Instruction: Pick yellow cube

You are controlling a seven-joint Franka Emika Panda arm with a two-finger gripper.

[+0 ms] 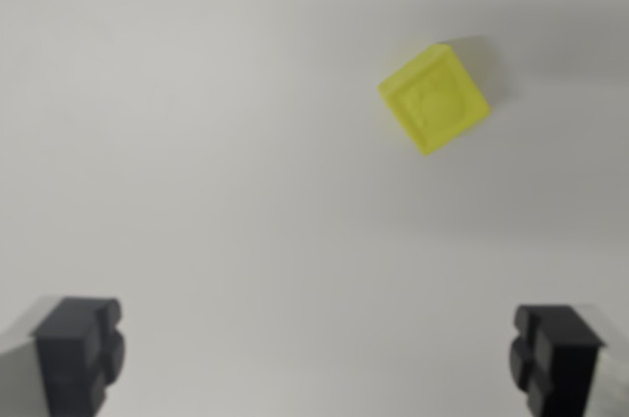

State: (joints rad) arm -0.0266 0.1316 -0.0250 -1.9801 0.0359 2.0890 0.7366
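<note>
End effector (319, 358) spread wide, empty. Small yellow translucent plastic cube (433, 98) sits rotated on the plain white desk (197, 142), off-centre; descending unaligned risks corner contact, pushing it away.

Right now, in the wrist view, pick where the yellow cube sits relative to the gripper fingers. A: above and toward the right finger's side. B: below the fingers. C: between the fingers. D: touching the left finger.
A: the yellow cube lies on the white surface, well above the open gripper, right of centre and touching neither finger.
</note>
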